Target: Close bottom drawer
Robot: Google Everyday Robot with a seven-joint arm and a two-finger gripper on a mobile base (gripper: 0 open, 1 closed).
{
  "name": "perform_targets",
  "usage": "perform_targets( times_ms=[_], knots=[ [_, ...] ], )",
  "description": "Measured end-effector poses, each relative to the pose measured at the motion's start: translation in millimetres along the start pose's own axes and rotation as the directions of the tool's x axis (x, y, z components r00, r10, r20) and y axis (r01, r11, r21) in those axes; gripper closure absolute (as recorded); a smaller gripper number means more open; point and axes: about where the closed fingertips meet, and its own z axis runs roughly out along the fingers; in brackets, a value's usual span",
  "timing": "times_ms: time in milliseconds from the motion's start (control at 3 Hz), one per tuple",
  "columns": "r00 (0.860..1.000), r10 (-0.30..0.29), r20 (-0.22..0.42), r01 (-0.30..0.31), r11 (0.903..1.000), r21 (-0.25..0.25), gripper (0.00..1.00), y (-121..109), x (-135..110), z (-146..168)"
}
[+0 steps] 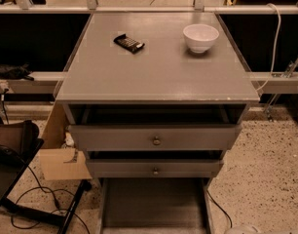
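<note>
Speckled floor (268,172), bottom drawer (154,206) open, claw apparently off-frame, lower right

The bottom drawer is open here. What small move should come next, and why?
Probably bring the claw, out of view beyond a white sliver of robot at the bottom-right edge, to the front of the grey wooden bottom drawer: its dark tray juts far out, so it needs a push.

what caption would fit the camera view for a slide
Grey cabinet with its bottom drawer pulled out, white bowl and dark packet on top, gripper out of view.
</note>
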Motion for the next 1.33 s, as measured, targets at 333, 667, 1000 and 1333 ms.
perform_targets(
  times_ms=[333, 667, 1000, 1333],
  knots=[
    [0.999, 0.032, 0.028, -0.032, 0.9995, -0.005, 0.89, -16.6, 4.8, 35.9],
    [0.999, 0.039, 0.034, -0.039, 0.9993, 0.001, 1.0, -23.3, 3.8, 40.6],
    [0.999, 0.038, 0.034, -0.039, 0.9993, 0.001, 1.0, -23.2, 3.8, 40.7],
    [1.0, 0.024, 0.02, -0.025, 0.9996, 0.011, 1.0, -18.1, 8.6, 61.5]
  ],
)
